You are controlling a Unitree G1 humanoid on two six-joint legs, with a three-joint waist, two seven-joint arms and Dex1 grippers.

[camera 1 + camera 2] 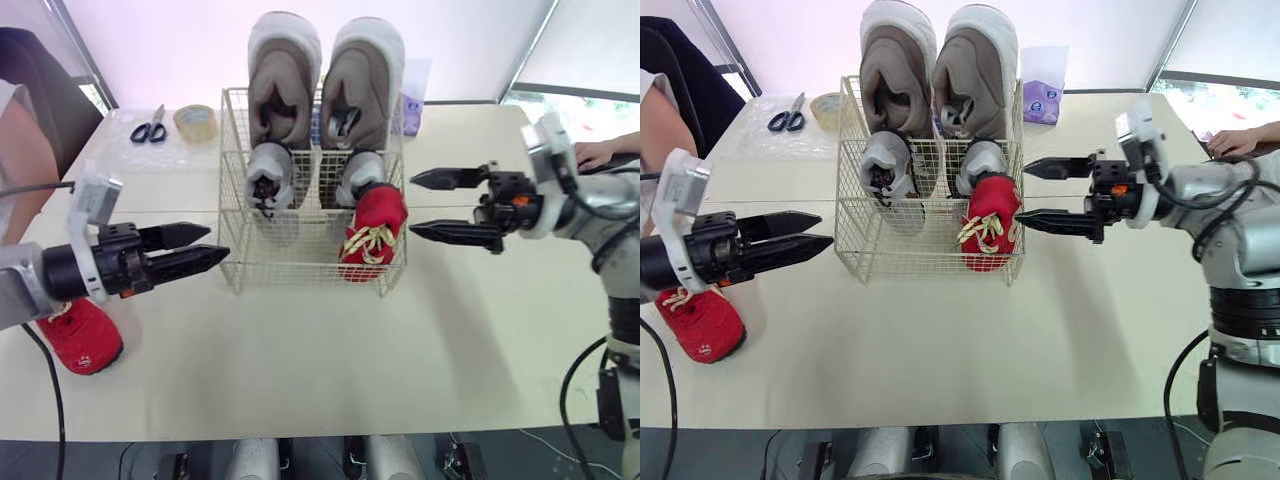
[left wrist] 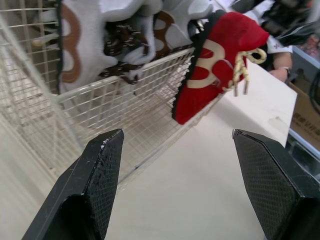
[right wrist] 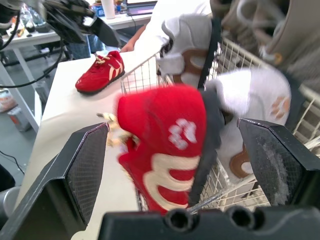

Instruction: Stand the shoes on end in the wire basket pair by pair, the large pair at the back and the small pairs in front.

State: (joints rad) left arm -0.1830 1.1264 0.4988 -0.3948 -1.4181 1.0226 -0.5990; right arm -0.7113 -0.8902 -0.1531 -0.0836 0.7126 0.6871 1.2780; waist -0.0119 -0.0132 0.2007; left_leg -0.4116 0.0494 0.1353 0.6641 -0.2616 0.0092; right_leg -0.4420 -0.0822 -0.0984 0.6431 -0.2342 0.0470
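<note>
Final pair in hand: red shoe stands in basket front; mate lies on table. Left gripper, right gripper: fingers spread, holding nothing. Next move, as judged: left grasps mate.

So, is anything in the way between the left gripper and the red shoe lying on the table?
Nothing visible. The small red lace-up shoe lies on the cream table just under the left arm, nearer the robot than the open left gripper, so the gripper would need to pull back and drop.
</note>
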